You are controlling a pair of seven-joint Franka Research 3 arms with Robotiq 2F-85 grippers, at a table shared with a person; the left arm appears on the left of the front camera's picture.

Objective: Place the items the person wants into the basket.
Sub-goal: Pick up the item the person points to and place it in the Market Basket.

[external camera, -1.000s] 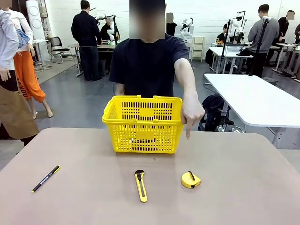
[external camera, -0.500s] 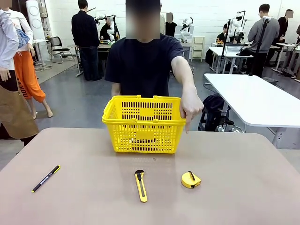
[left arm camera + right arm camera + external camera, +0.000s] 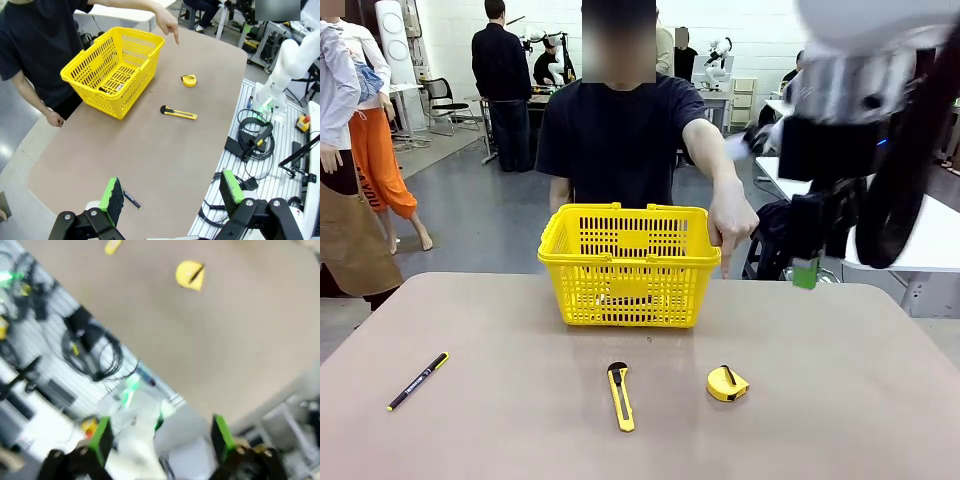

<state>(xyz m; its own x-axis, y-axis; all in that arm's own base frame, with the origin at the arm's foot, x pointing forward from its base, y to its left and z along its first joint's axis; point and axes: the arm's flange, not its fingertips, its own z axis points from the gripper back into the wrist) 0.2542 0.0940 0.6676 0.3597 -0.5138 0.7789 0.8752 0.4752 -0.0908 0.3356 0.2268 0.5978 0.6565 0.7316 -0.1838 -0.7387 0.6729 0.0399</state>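
I see the person (image 3: 625,130) in a dark T-shirt behind the bright yellow slotted plastic basket (image 3: 628,263), one hand (image 3: 732,225) pointing down at the brown table (image 3: 500,420) beside it. The small rounded yellow tape measure (image 3: 727,383) lies nearer me, right of a yellow utility knife (image 3: 620,396); a slim black pen (image 3: 417,381) sits far left. My right gripper (image 3: 160,440) hangs blurred above the table's right side, jaws wide and empty. My left gripper (image 3: 170,195) is likewise spread, holding nothing
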